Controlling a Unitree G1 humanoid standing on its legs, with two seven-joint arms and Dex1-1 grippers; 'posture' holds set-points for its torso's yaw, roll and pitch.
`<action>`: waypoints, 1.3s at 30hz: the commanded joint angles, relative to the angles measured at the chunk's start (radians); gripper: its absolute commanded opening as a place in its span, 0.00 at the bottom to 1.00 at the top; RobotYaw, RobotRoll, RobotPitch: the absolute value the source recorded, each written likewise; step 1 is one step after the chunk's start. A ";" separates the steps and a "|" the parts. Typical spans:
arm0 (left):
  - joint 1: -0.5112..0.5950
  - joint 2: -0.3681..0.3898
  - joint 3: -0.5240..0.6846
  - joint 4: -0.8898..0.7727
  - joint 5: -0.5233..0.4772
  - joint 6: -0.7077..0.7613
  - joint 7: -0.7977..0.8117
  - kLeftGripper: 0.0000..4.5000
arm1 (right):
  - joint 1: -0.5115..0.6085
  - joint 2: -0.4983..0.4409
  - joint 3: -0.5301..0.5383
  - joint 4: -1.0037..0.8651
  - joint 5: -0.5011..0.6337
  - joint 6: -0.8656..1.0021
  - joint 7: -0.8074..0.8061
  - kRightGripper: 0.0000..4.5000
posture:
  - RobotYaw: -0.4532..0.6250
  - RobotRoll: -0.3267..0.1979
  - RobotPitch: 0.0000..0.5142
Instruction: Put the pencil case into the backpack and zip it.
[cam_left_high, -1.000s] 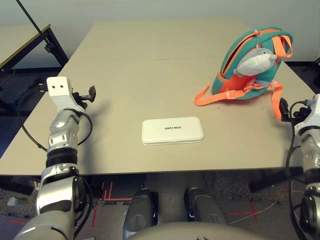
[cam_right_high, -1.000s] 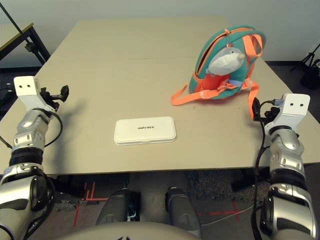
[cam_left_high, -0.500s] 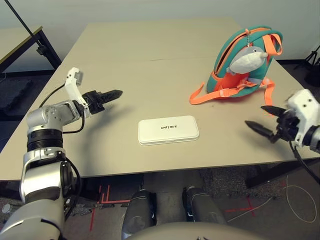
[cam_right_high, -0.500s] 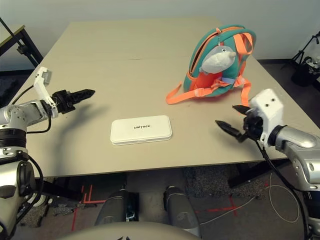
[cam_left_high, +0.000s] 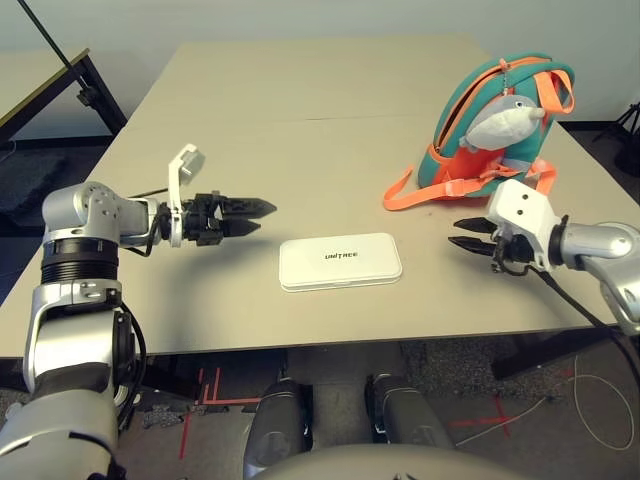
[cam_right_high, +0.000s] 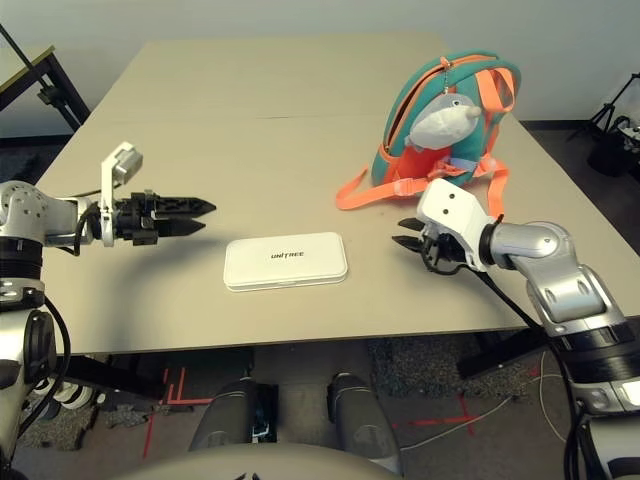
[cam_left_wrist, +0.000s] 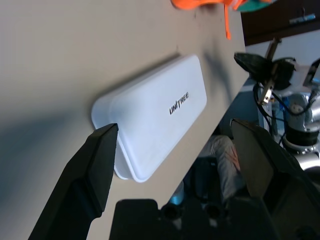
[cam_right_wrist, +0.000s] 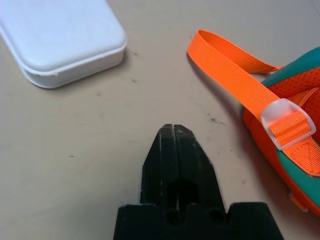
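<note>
So the pencil case (cam_left_high: 340, 261) is lying flat on the desk (cam_left_high: 300, 120), about midway along the front edge and a bit in from it. It's a white rounded-rectangle hard case with small black UNITREE lettering on the lid, and a seam is running around its side.

The backpack (cam_left_high: 470, 110) is standing upright toward the desk's right edge, well apart from the case. It's teal with orange panels, and a grey-white plush dolphin (cam_left_high: 505, 122) is hanging down its front. An orange strap (cam_left_high: 405, 195) is trailing off it across the desk toward the case.

The left gripper (cam_left_high: 252, 217) is hovering over the desk just off the case's left end, fingers spread wide and holding nothing. The right gripper (cam_right_wrist: 174, 129) is hovering off the case's right end, in front of the backpack, with its fingers still closing and nothing between them.

The left wrist view is looking along the case from its short end, framing it between the two spread fingers (cam_left_wrist: 95, 160). The right wrist view is showing the strap up close, with a clear plastic buckle (cam_right_wrist: 290, 122) on it, plus one corner of the case.

Another table (cam_left_high: 40, 85) is sitting off past the far left corner.
</note>
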 joint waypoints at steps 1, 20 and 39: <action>0.014 -0.001 -0.049 -0.002 -0.014 0.018 -0.032 1.00 | -0.020 0.020 0.026 0.058 -0.045 -0.041 0.002 0.01 | 0.27 0.62 0.08; 0.030 -0.048 -0.191 0.130 0.058 -0.102 -0.100 1.00 | -0.069 0.069 0.049 0.175 -0.168 -0.155 0.002 0.01 | 0.23 0.62 0.11; 0.029 -0.067 -0.200 0.172 0.098 -0.131 -0.134 1.00 | -0.072 0.134 0.131 0.172 -0.237 -0.186 0.036 0.01 | 0.25 0.62 0.11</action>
